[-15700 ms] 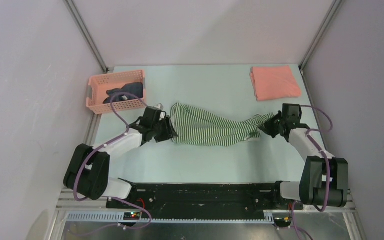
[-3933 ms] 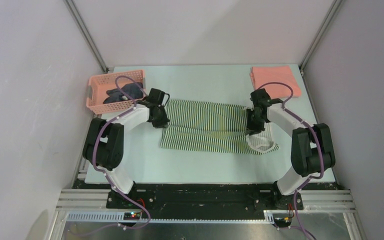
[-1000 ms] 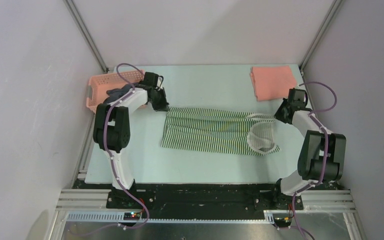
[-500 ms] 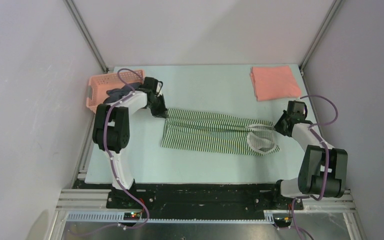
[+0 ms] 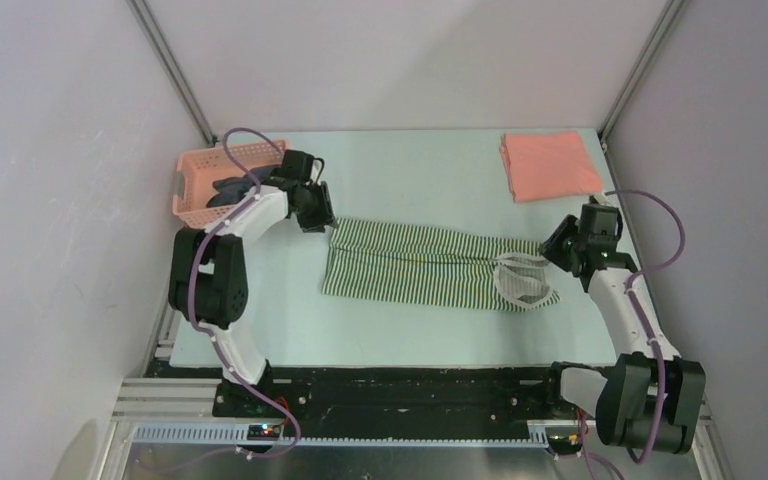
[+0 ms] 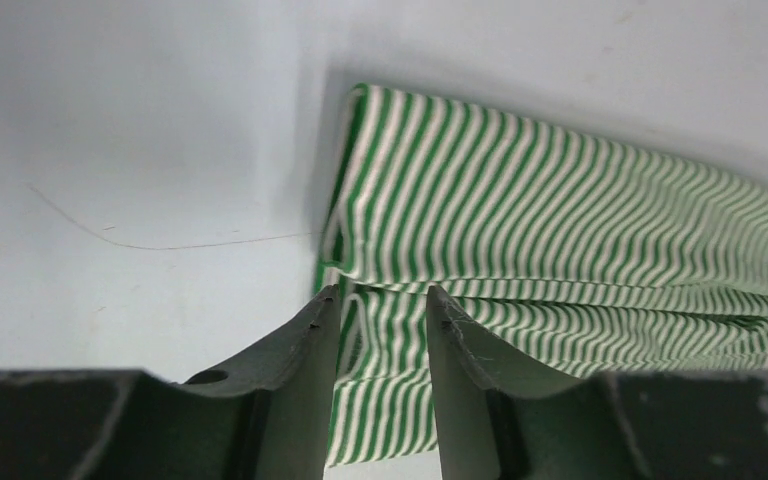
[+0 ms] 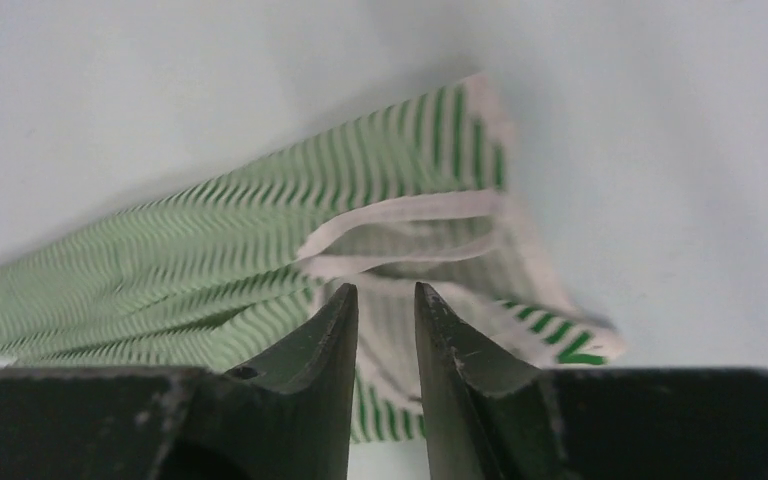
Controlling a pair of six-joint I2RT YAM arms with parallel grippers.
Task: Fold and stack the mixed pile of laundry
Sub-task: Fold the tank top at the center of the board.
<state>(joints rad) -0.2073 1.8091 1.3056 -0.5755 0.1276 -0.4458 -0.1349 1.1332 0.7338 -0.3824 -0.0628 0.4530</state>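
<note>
The green-and-white striped garment (image 5: 420, 265) lies flat in a long folded band across the middle of the table, its white-trimmed neck opening (image 5: 522, 280) at the right end. My left gripper (image 5: 322, 218) hovers at its far left corner, open, with striped cloth (image 6: 560, 210) lying below the gap (image 6: 380, 292). At the right end my right gripper (image 5: 552, 250) is open too, just above the white trim (image 7: 400, 210), with nothing pinched (image 7: 385, 288). The salmon-pink shirt (image 5: 550, 165) lies folded at the far right. The dark navy-grey garment (image 5: 232, 186) sits in the basket.
A pink lattice basket (image 5: 192, 190) stands at the far left corner, close behind my left arm. Grey walls with metal posts close in the table on three sides. The black base rail (image 5: 400, 385) runs along the near edge.
Both grippers carried the garment's far edge toward the near side, narrowing the band, then opened and let go of the cloth. The right arm drew back to the right.
</note>
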